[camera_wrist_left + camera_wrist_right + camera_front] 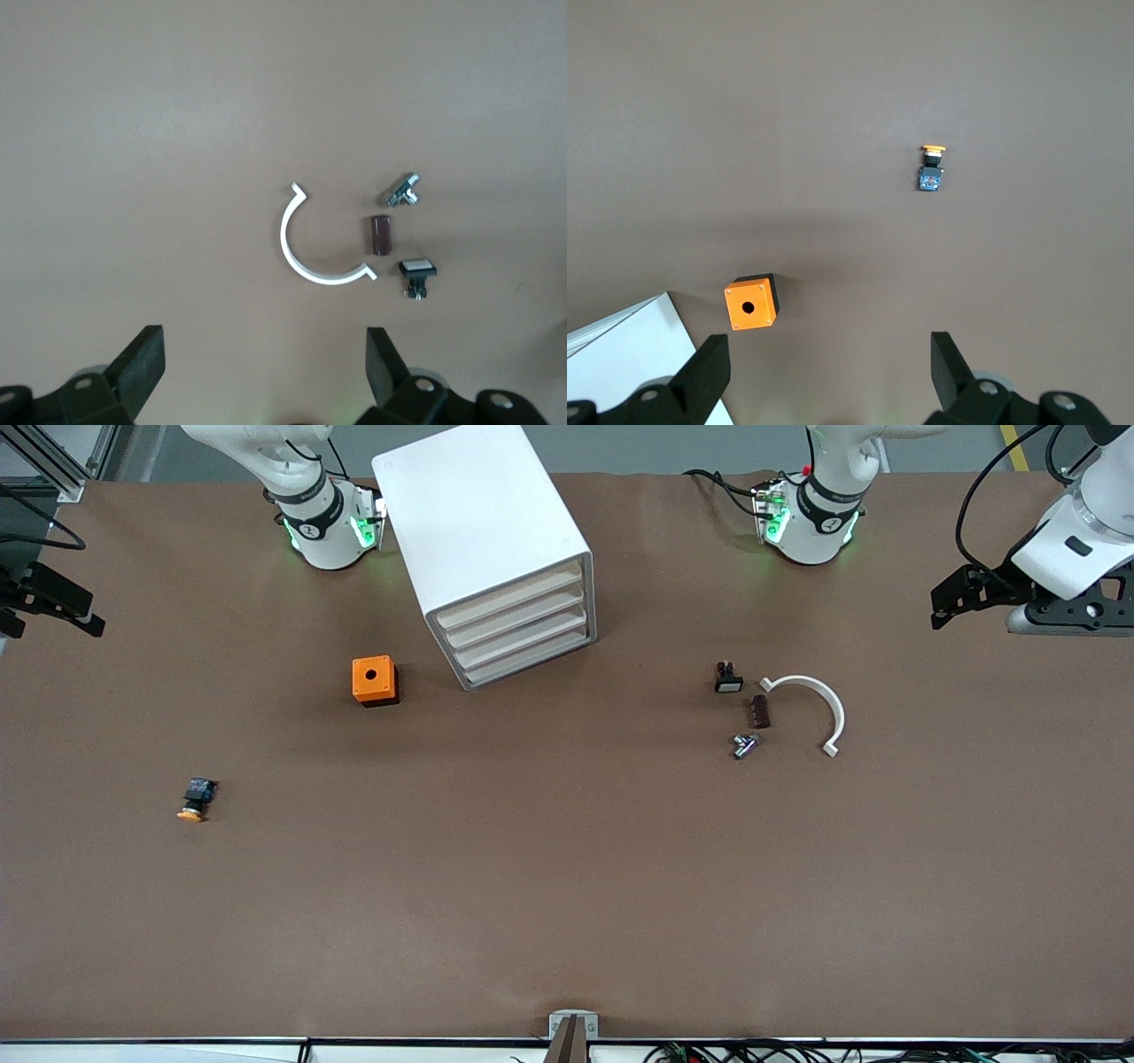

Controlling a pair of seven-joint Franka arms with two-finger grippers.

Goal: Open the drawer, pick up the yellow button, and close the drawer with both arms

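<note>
The white cabinet point(483, 522) stands near the robots' bases between the two arms, and its topmost drawer point(514, 595) is pushed in flush like the three below it. The button point(195, 801) point(930, 168), orange-yellow cap on a black-and-blue body, lies on its side on the bare table toward the right arm's end, nearer the front camera than the cabinet. My right gripper point(53, 607) point(828, 359) hangs open and empty high over that end. My left gripper point(952, 602) point(263, 354) hangs open and empty over the left arm's end.
An orange cube with a black hole point(375, 680) point(751, 304) sits beside the cabinet. Toward the left arm's end lie a white C-shaped ring point(819, 700) point(297, 257), a black switch with a white face point(728, 678) point(418, 268), a brown cylinder point(760, 710) point(381, 235) and a small metal piece point(742, 746) point(403, 189).
</note>
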